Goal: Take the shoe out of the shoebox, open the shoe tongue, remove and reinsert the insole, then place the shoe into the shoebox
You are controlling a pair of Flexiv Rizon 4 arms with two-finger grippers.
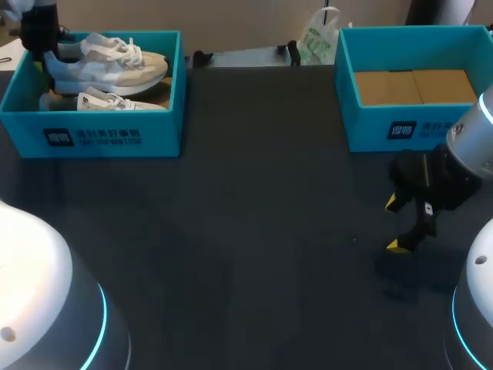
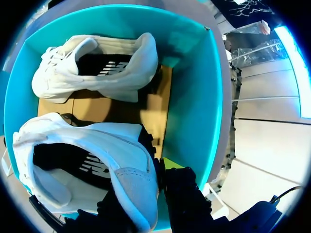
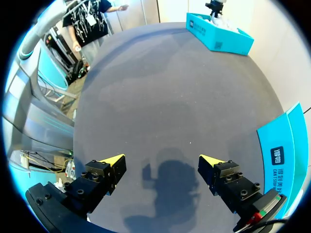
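White, rounded arm housings (image 1: 31,262) fill the near corners of the head view, one on each side, with the dark tabletop (image 1: 254,247) stretching away between them. On the right, the right gripper (image 1: 394,223) hangs just over the bare tabletop, its yellow-tipped fingers spread wide with nothing between them; its own wrist view shows the same open right gripper (image 3: 163,162) above its shadow on the grey surface (image 3: 170,97). Just beside and beyond it stands a teal box (image 1: 385,127) with a plain cardboard floor (image 1: 416,86); in the right wrist view that box's wall (image 3: 284,150) is close at the gripper's side. Well apart, at the far left corner of the tabletop, sits the teal shoebox (image 1: 92,135), seen small and far ahead in the right wrist view (image 3: 221,36). The left gripper (image 1: 42,50) is over that shoebox's left end, pinching the heel of a white shoe (image 1: 108,62), which sits high with its toe pointing right, roughly level with the rim. In the left wrist view the black fingers of the left gripper (image 2: 150,174) press on either side of the shoe's (image 2: 87,165) heel wall, one yellow tip just visible. A second shoe (image 1: 115,100) (image 2: 92,68) lies lower in the shoebox, on the cardboard bottom ahead of the gripper, near the teal wall (image 2: 194,97).
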